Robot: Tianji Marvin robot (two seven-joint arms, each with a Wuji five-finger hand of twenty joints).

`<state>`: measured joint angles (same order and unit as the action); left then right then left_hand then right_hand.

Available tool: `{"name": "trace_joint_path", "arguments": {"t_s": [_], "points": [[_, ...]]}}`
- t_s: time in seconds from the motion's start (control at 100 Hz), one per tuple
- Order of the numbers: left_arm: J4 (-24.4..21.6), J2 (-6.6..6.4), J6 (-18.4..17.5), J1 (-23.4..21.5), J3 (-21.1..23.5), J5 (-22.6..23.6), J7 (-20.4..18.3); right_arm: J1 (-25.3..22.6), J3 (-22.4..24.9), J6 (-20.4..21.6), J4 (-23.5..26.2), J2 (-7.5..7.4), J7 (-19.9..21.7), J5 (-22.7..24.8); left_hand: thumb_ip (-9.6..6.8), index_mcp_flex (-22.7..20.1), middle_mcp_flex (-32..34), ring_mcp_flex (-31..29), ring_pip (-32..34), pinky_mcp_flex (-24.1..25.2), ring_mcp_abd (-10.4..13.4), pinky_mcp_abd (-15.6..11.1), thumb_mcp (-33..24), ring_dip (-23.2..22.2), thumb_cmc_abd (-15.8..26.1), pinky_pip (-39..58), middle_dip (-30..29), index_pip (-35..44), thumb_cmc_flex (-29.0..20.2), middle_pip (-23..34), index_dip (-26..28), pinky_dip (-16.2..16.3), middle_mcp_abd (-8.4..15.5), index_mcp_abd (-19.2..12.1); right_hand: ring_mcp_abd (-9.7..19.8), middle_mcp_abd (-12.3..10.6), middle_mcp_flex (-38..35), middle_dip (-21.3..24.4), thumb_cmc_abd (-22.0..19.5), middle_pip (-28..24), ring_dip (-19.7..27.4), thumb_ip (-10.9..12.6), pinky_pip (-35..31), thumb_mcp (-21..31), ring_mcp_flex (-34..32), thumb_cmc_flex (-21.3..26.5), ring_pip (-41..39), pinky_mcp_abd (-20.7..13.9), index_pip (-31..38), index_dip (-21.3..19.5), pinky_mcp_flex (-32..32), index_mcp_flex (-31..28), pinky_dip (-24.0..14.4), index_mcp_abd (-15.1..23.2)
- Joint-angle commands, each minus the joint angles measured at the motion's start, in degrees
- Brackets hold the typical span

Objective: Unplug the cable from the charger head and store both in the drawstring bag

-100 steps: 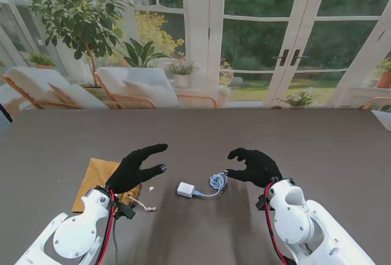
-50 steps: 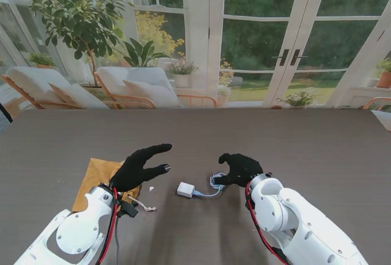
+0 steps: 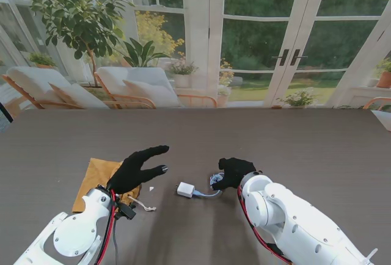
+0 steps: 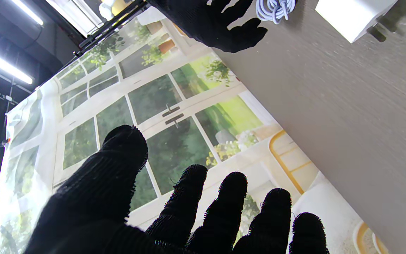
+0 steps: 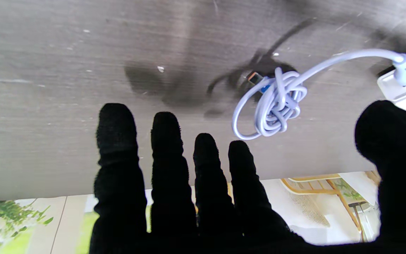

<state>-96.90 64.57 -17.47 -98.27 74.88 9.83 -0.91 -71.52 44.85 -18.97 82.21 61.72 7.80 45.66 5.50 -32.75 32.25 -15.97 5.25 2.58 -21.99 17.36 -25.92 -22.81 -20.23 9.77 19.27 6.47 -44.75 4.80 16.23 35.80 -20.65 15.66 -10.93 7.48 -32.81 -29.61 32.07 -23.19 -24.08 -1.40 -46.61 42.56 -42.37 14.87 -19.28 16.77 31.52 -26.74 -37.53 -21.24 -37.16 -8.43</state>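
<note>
A small white charger head [image 3: 185, 189] lies on the dark table with a pale blue cable [image 3: 215, 182] plugged into it; the cable's coil [image 5: 277, 102] is bundled beside it and its plug [image 5: 405, 67] sits in the head [image 5: 405, 93]. My right hand [image 3: 233, 171] hovers right over the coil, fingers spread, holding nothing. Over the tan drawstring bag [image 3: 93, 180], left of the charger [image 4: 354, 16], my left hand [image 3: 137, 168] is open with fingers extended. The bag lies flat, its cord [image 3: 142, 204] trailing nearer to me.
A small white speck [image 3: 151, 188] lies between the bag and the charger. The table [image 3: 305, 143] stretches far on the right and away from me. Chairs and plants stand beyond the far edge.
My right arm has swung left and slightly nearer to me, bringing the hand from right of the coil to over it. The left hand has barely moved.
</note>
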Motion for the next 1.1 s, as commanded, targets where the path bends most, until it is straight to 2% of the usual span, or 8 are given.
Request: {"name": "trace_joint_path", "arguments": {"t_s": [0.0, 0.32, 0.56, 0.76, 0.79, 0.85, 0.92, 1.09], "points": [[-0.93, 0.08, 0.07, -0.7, 0.22, 0.19, -0.72, 0.45, -0.62, -0.02, -0.93, 0.29, 0.41, 0.48, -1.15, 0.39, -1.06, 1.25, -0.67, 1.43, 0.9, -2.71, 1.33, 0.33, 1.66, -1.16, -0.44, -0.72, -0.71, -0.43, -0.3, -0.14, 0.04, 0.0, 0.63, 1.55, 1.58, -0.73, 1.57, -0.81, -0.39, -0.68, -2.56, 1.64, -0.16, -1.25, -0.83, -1.07, 0.82, 1.2, 16.1, 2.94, -1.92, -0.67], [-1.04, -0.03, -0.11, -0.78, 0.19, 0.33, -1.07, 3.41, -5.63, -0.8, -5.49, 1.61, -4.3, 0.12, -1.19, 0.45, -0.99, 1.2, -0.68, 1.38, 0.82, -2.68, 1.6, 0.34, 1.93, -1.16, -0.45, -0.8, -0.82, -0.44, -0.29, -0.13, 0.02, 0.07, 1.21, 0.47, -3.2, -3.16, 5.11, -6.15, -3.0, -0.36, -11.03, 1.35, -5.36, 3.07, -8.18, -1.92, 7.56, -1.39, 12.17, 0.02, 0.64, 1.47], [-1.39, -0.04, 0.5, -0.91, 0.17, 0.16, -1.23, 4.62, -8.18, -0.61, -7.09, 1.85, -4.8, 0.15, -1.22, -0.01, -0.84, 1.01, -0.62, 1.33, 0.63, -2.62, 1.89, 0.3, 2.21, -1.15, -0.43, -0.65, -0.85, -0.41, -0.22, -0.14, -0.28, 0.24, 3.83, 2.54, -8.5, -8.23, 9.14, -13.15, -7.26, -0.42, -18.63, 1.35, -11.51, 7.16, -18.83, -3.17, 13.51, -2.62, 6.79, -7.01, 2.42, -1.61], [-1.48, -0.07, 0.79, -0.85, 0.09, 0.02, -1.45, 5.28, -9.64, 0.16, -8.72, 2.02, -5.99, 0.61, -1.24, -0.07, -0.67, 0.91, -0.59, 1.31, 0.46, -2.6, 2.27, 0.27, 2.56, -1.15, -0.42, -0.69, -0.85, -0.38, -0.22, -0.15, -0.44, 0.32, 6.4, 0.03, -18.02, -12.17, 8.7, -17.79, -10.19, 0.47, -23.56, -3.25, -18.13, 14.29, -27.11, -3.98, 18.12, -3.94, 2.32, -15.17, 3.72, 2.17], [-1.45, -0.08, 0.75, -0.82, 0.08, 0.02, -1.48, 5.31, -9.74, 0.33, -8.95, 2.07, -6.2, 0.56, -1.25, -0.38, -0.61, 0.87, -0.58, 1.31, 0.51, -2.59, 2.32, 0.27, 2.63, -1.16, -0.42, -0.57, -0.87, -0.37, -0.18, -0.15, -0.43, 0.36, 6.9, -0.8, -20.27, -12.67, 9.93, -18.14, -10.41, 0.87, -24.3, 1.25, -19.42, 13.81, -28.1, -4.09, 18.97, -4.28, 1.52, -16.96, 4.12, 3.3], [-1.38, -0.09, 0.73, -0.76, 0.05, -0.03, -1.55, 5.4, -9.99, 0.74, -9.53, 2.19, -6.84, 0.53, -1.26, -0.42, -0.56, 0.91, -0.61, 1.28, 0.35, -2.6, 2.43, 0.26, 2.75, -1.15, -0.41, -0.58, -0.9, -0.36, -0.18, -0.15, -0.46, 0.42, 7.95, -2.04, -24.41, -13.69, 14.76, -18.92, -10.82, -2.99, -25.92, 21.24, -22.42, 9.59, -30.02, -4.46, 20.49, -4.94, -0.59, -20.13, 5.03, 4.9], [-1.29, -0.08, 0.73, -0.65, -0.04, -0.22, -1.62, 5.51, -10.18, 1.33, -10.16, 2.36, -7.72, 0.54, -1.27, -0.57, -0.59, 0.8, -0.57, 1.26, 0.34, -2.52, 2.59, 0.24, 2.89, -1.14, -0.42, -0.54, -0.91, -0.38, -0.17, -0.15, -0.59, 0.44, 9.02, -3.62, -30.98, -16.2, 19.66, -19.47, -11.63, -12.69, -27.71, 25.7, -26.83, 13.38, -32.53, -4.99, 29.91, 5.38, -3.63, -23.07, 5.92, 9.74], [-1.2, -0.1, 0.95, -0.46, -0.24, -0.83, -1.97, 5.45, -9.95, 2.68, -10.85, 2.66, -8.79, -0.27, -1.29, -0.52, -0.65, 0.75, -0.57, 1.28, 0.15, -2.49, 3.2, 0.23, 3.83, -1.15, -0.44, -0.64, -0.98, -0.43, -0.2, -0.15, -0.69, 0.47, 9.71, -4.73, -39.65, -17.77, 17.28, -19.21, -13.98, -14.29, -30.0, 27.49, -32.89, 16.88, -36.16, -7.06, 35.05, 7.95, -9.26, -29.07, 6.08, 12.82]]}}
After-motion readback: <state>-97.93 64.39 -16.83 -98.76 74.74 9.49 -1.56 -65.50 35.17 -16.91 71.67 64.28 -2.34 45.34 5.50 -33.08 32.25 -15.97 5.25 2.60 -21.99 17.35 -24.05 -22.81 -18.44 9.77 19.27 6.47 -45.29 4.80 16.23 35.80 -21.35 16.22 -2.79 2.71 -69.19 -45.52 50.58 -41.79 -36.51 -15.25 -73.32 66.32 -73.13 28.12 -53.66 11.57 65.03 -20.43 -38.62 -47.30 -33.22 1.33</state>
